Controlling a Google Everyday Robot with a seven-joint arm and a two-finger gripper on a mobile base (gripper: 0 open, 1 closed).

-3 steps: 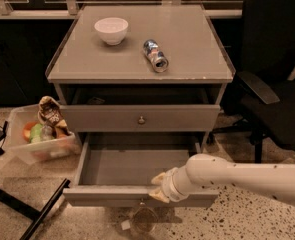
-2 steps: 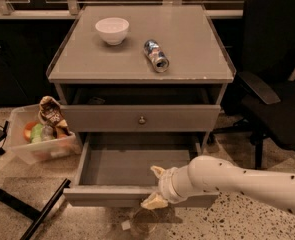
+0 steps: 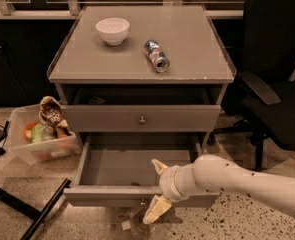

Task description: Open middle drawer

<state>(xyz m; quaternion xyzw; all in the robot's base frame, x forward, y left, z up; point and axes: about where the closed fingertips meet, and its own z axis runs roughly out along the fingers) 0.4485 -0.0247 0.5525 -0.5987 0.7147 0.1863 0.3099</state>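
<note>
Gripper: the gripper [image 3: 156, 191] sat at the front edge of the middle drawer [image 3: 122, 166], a little right of the front's centre, at the end of a white arm reaching in from the right.
Gripper state: its fingers stood apart, one pointing up over the front's top rim and the other slanting down past the lower edge. They were clamped on nothing that showed.
Middle drawer: it lay just behind and to the left of the gripper, pulled well out of the desk [image 3: 187, 49], its plain grey floor bare.
Progress: judged from how far it stood out, the opening looked as good as done.
How it should handle: probably a stiff, hollow box on slides, light while empty and free to move only straight in or out. Pulling it sideways would likely make it bind.
Where to hold: the small knob at the centre of the front, just left of the gripper and in plain view there. Smooth metal could slip, so the top rim would be a fair second choice.
Risk: a brush from the fingers might nudge it back in.
Above the gripper: the shorter drawer front [image 3: 107, 119] with its own knob [image 3: 142, 119].
Far above: a white bowl [image 3: 112, 30] and a can [image 3: 156, 55] lying on its side on the desk.
</note>
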